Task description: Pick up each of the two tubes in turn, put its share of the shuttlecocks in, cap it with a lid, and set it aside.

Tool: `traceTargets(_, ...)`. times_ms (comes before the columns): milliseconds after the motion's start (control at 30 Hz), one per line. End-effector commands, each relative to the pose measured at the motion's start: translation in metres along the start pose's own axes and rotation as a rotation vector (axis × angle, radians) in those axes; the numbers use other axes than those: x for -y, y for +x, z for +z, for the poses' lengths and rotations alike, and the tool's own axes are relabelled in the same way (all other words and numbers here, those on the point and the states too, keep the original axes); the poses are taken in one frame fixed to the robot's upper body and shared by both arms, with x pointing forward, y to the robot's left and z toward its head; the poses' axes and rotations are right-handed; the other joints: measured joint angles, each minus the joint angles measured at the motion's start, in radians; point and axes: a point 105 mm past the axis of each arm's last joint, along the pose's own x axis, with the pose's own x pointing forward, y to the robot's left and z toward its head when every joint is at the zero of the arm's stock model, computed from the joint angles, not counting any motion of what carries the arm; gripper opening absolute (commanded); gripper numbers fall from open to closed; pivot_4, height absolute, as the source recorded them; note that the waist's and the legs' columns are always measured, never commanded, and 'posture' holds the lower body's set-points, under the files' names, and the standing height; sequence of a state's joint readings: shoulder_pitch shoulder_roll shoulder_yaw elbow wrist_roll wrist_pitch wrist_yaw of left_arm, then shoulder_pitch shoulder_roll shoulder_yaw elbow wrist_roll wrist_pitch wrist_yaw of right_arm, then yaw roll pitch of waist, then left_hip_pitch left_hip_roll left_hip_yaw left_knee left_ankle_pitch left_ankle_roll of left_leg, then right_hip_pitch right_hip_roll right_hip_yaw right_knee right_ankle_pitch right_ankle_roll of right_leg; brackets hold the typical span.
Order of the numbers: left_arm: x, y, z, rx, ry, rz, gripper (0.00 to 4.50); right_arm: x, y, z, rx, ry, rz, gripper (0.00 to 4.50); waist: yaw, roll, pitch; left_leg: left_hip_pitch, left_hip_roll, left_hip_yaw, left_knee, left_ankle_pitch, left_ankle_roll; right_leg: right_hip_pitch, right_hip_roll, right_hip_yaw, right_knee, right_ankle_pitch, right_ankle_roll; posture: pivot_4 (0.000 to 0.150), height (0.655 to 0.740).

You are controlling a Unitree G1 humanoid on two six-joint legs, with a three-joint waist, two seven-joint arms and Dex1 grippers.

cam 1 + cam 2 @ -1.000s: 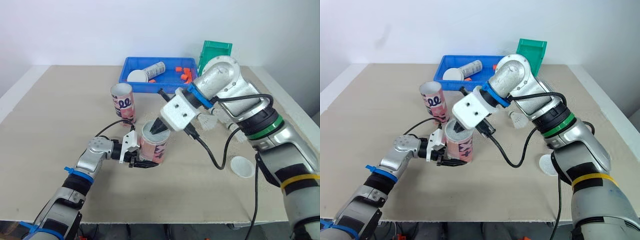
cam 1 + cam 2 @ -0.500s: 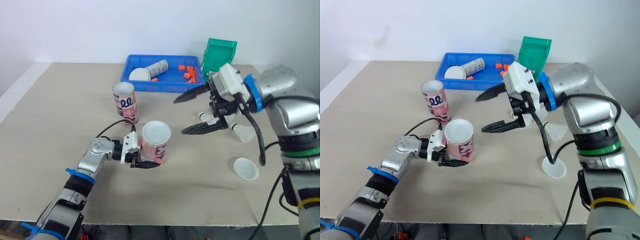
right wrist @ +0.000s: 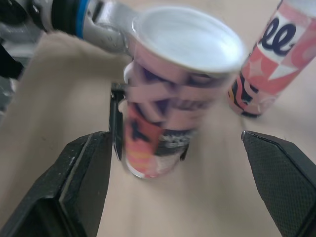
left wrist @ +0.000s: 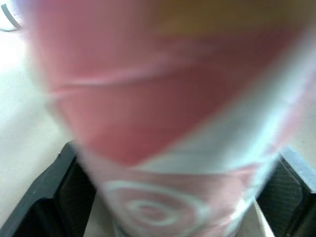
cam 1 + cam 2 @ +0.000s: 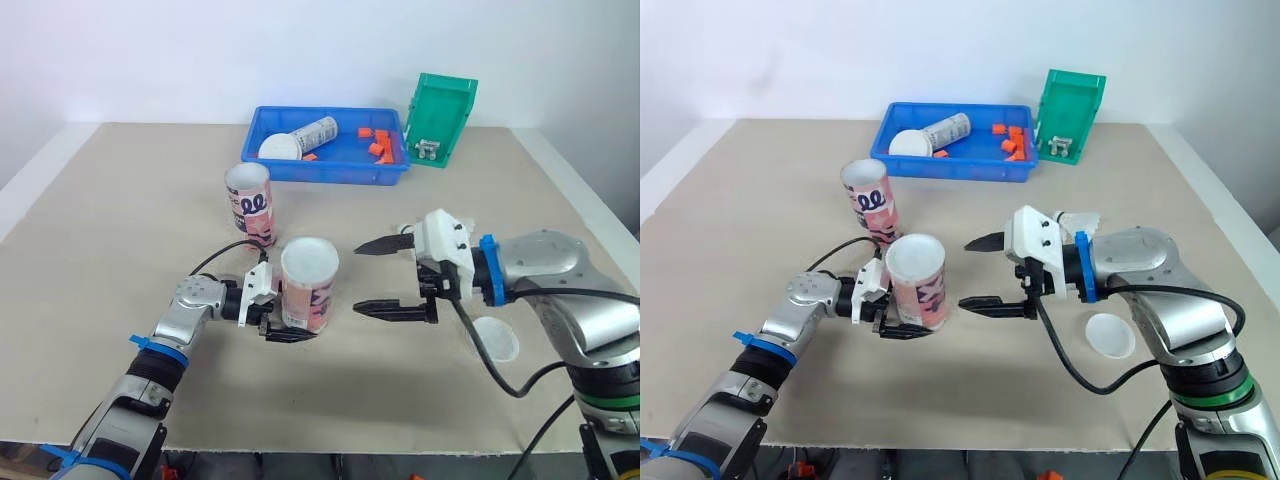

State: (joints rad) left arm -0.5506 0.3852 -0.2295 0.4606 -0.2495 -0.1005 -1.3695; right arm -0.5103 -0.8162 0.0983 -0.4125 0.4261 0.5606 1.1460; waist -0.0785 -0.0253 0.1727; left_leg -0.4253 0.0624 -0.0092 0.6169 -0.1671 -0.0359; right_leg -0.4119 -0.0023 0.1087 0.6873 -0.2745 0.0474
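A pink patterned tube (image 5: 308, 290) stands on the table, a white lid (image 5: 309, 255) on its top. My left gripper (image 5: 290, 328) is at its base, one finger on either side, the fingers (image 4: 49, 202) standing a little off the tube's wall. My right gripper (image 5: 358, 277) hovers wide open just right of this tube, pointing at it, holding nothing. A second pink tube (image 5: 250, 203) stands upright behind. A loose white lid (image 5: 493, 340) lies on the table by my right forearm. A white shuttlecock (image 5: 1080, 218) peeks out behind my right gripper.
At the back, a blue tray (image 5: 325, 172) holds a lying tube (image 5: 310, 135), a white lid (image 5: 275, 148) and orange pieces. A green bin (image 5: 442, 118) stands to its right. Bare tabletop (image 5: 110, 220) stretches to the left.
My right gripper left the top of the near tube, opened wide, swung out right and came down beside the tube. The white lid now sits on the tube. My left fingers have spread.
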Motion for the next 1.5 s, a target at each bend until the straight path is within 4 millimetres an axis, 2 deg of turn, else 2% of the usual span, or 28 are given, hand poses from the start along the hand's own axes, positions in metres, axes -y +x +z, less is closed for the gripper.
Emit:
traceTargets(33, 0.008, -0.02, -0.004, -0.034, 0.008, 0.001, 4.34, -0.001, 0.002, 0.002, -0.002, -0.037, -0.007, 4.5, -0.002, 0.0, 0.0, -0.001, 0.0, 0.0, 0.0, -0.001, 0.0, -0.001, 0.0, 0.0, -0.001, 0.0, 0.0, 0.15, 0.7038)
traceTargets(233, 0.016, -0.049, 0.001, -0.068, 0.042, 0.053, 4.34, -0.003, 0.01, -0.002, 0.009, -0.022, 0.017, 4.5, 0.003, 0.001, 0.001, -0.008, 0.001, -0.001, 0.0, -0.003, 0.0, -0.006, 0.001, 0.0, -0.002, 0.0, 0.007, 0.15, 0.7038)
traceTargets(333, 0.017, -0.064, 0.012, -0.06, 0.057, 0.098, 4.34, -0.002, 0.014, -0.009, 0.004, -0.003, 0.025, 4.5, 0.005, 0.0, 0.002, -0.013, 0.0, -0.002, 0.001, -0.003, 0.0, -0.01, 0.0, 0.0, -0.002, 0.0, 0.007, 0.15, 0.7038)
traceTargets(433, 0.016, -0.077, 0.039, -0.003, 0.069, 0.156, 4.34, -0.002, 0.019, -0.015, 0.004, 0.016, 0.033, 4.5, 0.006, -0.003, 0.007, -0.014, 0.0, -0.002, 0.001, -0.003, 0.0, -0.01, 0.0, -0.001, -0.002, 0.001, 0.007, 0.15, 0.7038)
traceTargets(533, 0.026, -0.088, 0.063, 0.026, 0.068, 0.171, 4.34, 0.0, 0.03, -0.024, 0.012, 0.05, 0.041, 4.5, 0.006, -0.004, 0.008, -0.015, 0.001, -0.002, 0.001, -0.003, 0.0, -0.01, 0.0, -0.001, -0.002, 0.001, 0.007, 0.15, 0.7038)
traceTargets(633, 0.037, -0.094, 0.076, 0.015, 0.055, 0.168, 4.34, -0.003, 0.039, -0.026, 0.04, 0.073, 0.069, 4.5, 0.006, -0.004, 0.009, -0.015, 0.001, -0.002, 0.001, -0.003, 0.0, -0.01, 0.0, -0.001, -0.002, 0.001, 0.007, 0.15, 0.7038)
traceTargets(733, 0.04, -0.098, 0.081, 0.002, 0.041, 0.182, 4.34, -0.005, 0.048, -0.027, 0.056, 0.079, 0.081, 4.5, 0.006, -0.004, 0.009, -0.015, 0.001, -0.002, 0.001, -0.003, 0.0, -0.01, 0.0, -0.002, -0.002, 0.001, 0.007, 0.15, 0.7038)
traceTargets(1100, 0.057, -0.118, 0.078, -0.061, -0.021, 0.258, 4.34, -0.008, 0.075, -0.025, 0.145, 0.122, 0.101, 4.5, 0.006, -0.005, 0.01, -0.014, 0.001, -0.002, 0.002, -0.003, 0.0, -0.01, 0.0, -0.003, -0.002, 0.002, 0.006, 0.15, 0.7038)
traceTargets(1233, 0.059, -0.117, 0.078, -0.067, -0.017, 0.253, 4.34, -0.01, 0.084, -0.025, 0.164, 0.127, 0.116, 4.5, 0.006, -0.005, 0.01, -0.014, 0.001, -0.002, 0.003, -0.003, 0.0, -0.01, 0.0, -0.003, -0.002, 0.002, 0.006, 0.15, 0.7038)
traceTargets(1500, 0.05, -0.11, 0.096, 0.041, -0.006, 0.273, 4.34, -0.01, 0.097, -0.026, 0.171, 0.12, 0.131, 4.5, 0.007, -0.005, 0.01, -0.014, 0.002, -0.002, 0.004, -0.003, -0.001, -0.01, 0.0, -0.003, -0.002, 0.005, 0.006, 0.15, 0.7038)
